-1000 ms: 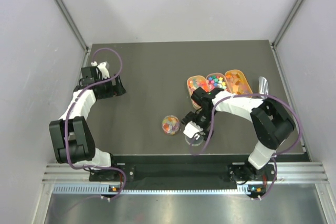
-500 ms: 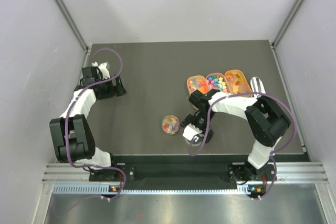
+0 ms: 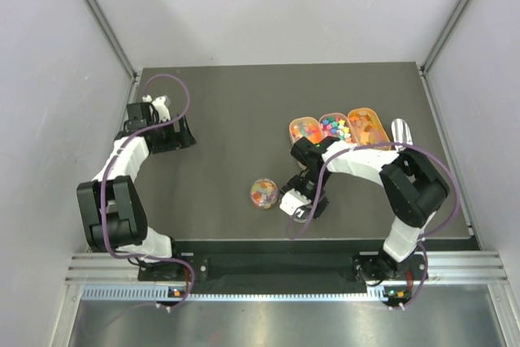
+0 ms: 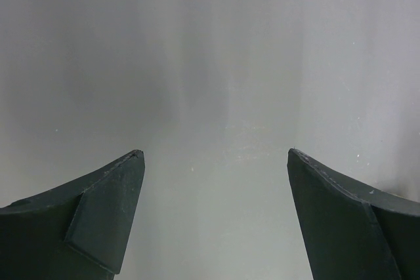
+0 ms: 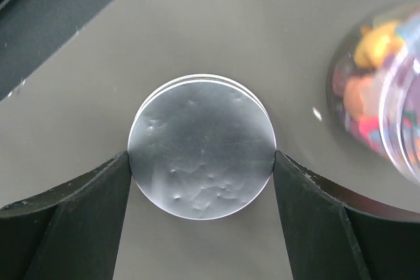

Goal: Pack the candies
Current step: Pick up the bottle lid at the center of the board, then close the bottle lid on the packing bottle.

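Observation:
Candies fill three oval tan trays (image 3: pixel 304 129) (image 3: pixel 333 126) (image 3: pixel 367 123) at the right of the table. More candies sit in a small clear cup (image 3: pixel 263 193) (image 5: pixel 384 116) near the front middle. In the right wrist view my right gripper (image 5: pixel 201 155) is down over a round clear lid (image 5: pixel 201 145) lying flat on the table. Both its fingers (image 5: pixel 98 208) touch the lid's opposite edges. From above, that gripper (image 3: pixel 297 205) sits just right of the cup. My left gripper (image 3: pixel 180 134) (image 4: pixel 215 154) is open at the far left with nothing between its fingers.
A metal scoop (image 3: pixel 401 130) lies right of the trays, close to the table's right edge. The dark front rail (image 5: pixel 59 4) runs just beyond the lid in the right wrist view. Grey walls enclose the table on three sides.
My right gripper moved slightly left toward the cup and its fingers came in onto the lid's edges. The left arm stayed where it was.

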Robot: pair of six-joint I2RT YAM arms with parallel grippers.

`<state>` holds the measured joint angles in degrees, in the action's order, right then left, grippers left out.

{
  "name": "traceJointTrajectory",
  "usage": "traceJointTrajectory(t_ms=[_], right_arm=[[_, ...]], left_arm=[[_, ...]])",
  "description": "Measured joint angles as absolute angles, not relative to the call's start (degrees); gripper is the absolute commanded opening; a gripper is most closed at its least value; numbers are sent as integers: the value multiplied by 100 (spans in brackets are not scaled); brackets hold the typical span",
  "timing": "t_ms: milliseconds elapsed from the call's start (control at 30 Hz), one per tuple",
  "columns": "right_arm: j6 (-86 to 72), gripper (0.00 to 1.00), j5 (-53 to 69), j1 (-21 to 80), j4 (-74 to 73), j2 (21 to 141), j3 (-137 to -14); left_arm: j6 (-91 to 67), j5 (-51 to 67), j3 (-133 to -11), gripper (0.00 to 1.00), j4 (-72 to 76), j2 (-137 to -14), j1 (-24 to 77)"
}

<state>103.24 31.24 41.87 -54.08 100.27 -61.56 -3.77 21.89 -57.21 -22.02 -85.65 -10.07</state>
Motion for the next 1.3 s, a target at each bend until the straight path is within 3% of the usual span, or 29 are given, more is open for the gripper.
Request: traceJointTrajectory(t_ms=[167, 433, 833, 1300], right_arm=[[10130, 67, 2840, 3968, -5743, 9308, -6331], [9522, 69, 2729, 3837, -6075, 8641, -7671], [9139, 68, 2801, 4348, -6051, 10254, -8569], [9347, 69, 2993, 4816, -6449, 10855, -9258]], left_arm=[[-377, 2287, -5784, 93, -2169, -8680, -1007], [-506, 2399, -5854, 93, -1953, -9052, -978], [-434, 2482, -6040, 93, -1942, -9118, -965], [-285, 2397, -5607, 93, -1791, -8499, -965]])
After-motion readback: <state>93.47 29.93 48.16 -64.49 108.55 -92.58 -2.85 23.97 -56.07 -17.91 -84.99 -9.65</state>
